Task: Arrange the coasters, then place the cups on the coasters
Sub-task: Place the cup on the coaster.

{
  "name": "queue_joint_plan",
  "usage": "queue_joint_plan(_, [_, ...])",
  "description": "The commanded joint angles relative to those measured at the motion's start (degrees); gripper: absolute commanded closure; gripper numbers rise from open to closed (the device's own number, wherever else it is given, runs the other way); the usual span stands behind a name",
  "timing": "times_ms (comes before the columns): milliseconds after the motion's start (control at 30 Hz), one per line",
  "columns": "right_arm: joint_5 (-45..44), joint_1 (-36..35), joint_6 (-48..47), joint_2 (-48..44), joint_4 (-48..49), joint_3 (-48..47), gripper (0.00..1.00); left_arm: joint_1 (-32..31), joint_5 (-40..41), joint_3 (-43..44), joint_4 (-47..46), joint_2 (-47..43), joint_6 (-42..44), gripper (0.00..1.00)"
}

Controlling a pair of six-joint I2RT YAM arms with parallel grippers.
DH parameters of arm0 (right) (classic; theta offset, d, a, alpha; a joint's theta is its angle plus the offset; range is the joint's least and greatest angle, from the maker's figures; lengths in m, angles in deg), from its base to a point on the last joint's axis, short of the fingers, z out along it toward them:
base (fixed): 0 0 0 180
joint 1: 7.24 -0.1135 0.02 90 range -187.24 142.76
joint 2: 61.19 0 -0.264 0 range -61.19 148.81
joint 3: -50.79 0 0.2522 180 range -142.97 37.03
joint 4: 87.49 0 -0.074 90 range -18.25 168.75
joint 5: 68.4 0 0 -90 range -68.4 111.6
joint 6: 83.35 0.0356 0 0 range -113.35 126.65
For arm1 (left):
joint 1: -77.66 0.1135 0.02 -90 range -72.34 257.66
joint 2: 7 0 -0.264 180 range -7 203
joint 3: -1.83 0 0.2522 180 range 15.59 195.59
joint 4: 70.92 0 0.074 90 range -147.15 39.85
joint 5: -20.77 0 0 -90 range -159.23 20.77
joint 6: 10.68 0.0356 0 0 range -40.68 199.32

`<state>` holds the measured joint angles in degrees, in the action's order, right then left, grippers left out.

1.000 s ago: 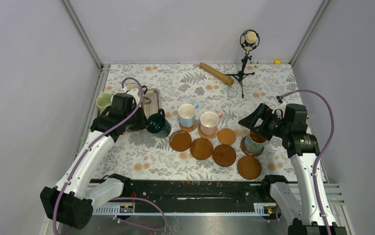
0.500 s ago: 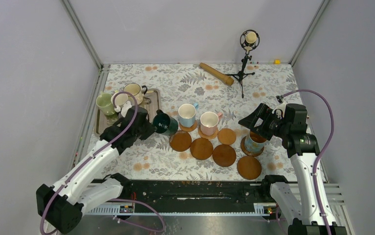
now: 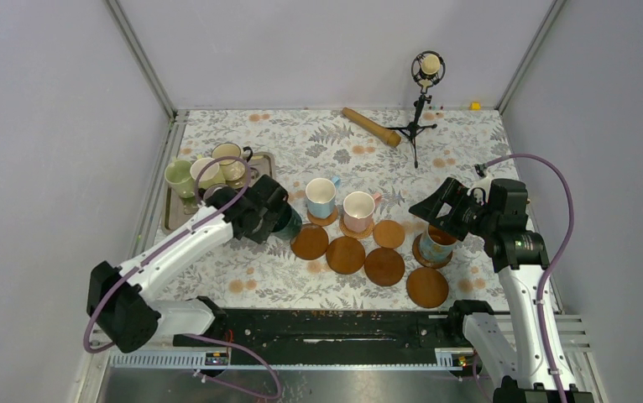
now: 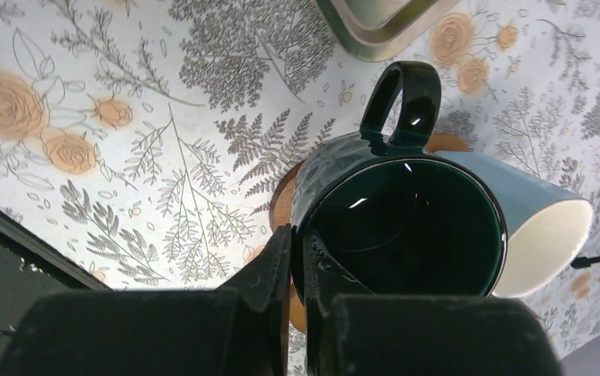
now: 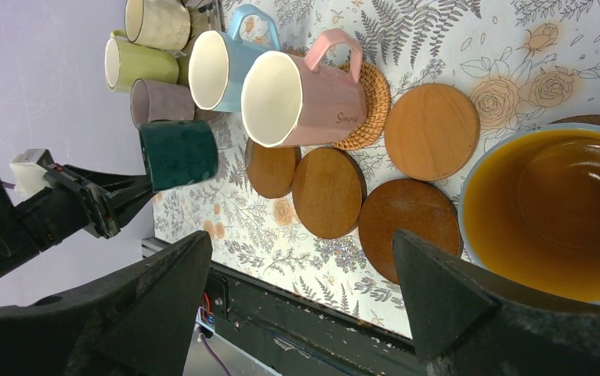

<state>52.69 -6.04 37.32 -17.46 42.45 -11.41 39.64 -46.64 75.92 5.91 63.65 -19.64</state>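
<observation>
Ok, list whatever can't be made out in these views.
- Left wrist view: the dark green glazed ceramic mug covers most of the round brown wooden coaster behind it; whether they touch, I cannot tell.
- Top view: the left arm hides most of that mug.
- Right wrist view: the blue ceramic mug with yellow inside is cut off by the right edge; handle unseen.
</observation>
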Motion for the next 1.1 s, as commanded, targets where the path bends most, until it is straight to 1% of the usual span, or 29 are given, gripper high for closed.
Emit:
queue_joint_plan(0, [1.3,-0.2,-1.0,-0.8,1.5,-0.2,0.07,-2.1,-1.9,3.4,0.8,1.6,-9.5,1.0])
queue_joint_plan(100, [1.1,-0.1,-1.3,-1.0,1.1,-0.4,0.07,-4.0,-1.4,5.1,1.7,3.7,-11.6,1.0])
queue_joint_plan(367, [0.7,-0.2,-1.8,-1.7,0.5,-0.3,0.06,-7.5,-3.8,6.6,1.1,9.2,-14.4,1.0])
queue_joint_plan(533, [0.8,-0.1,-2.0,-2.2,0.2,-0.1,0.06,-9.1,-2.0,7.2,0.5,10.1,-16.0,1.0])
queue_joint_plan(800, [1.1,-0.1,-2.1,-2.2,0.2,-0.2,0.06,-10.1,-3.6,8.6,1.8,13.3,-16.7,1.0])
queue_joint_plan(1067, [1.0,-0.1,-2.1,-1.9,0.2,0.0,0.06,-10.5,-2.2,8.9,3.2,14.0,-17.4,1.0])
